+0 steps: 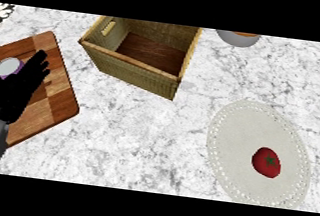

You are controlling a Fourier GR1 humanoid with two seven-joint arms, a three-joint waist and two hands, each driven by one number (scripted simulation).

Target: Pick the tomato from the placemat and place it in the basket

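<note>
- The tomato lay on the oval placemat, toward its near right part, well apart from the basket and untouched.
- The placemat sat on the marble table, nearer than the basket and to its right.
- The left hand was open, fingers straight, over a wooden cutting board left of the basket, beside a pale round object.
- The basket stood open-topped at the far side.
- A bowl showed partly beyond the basket, to its right.
</note>
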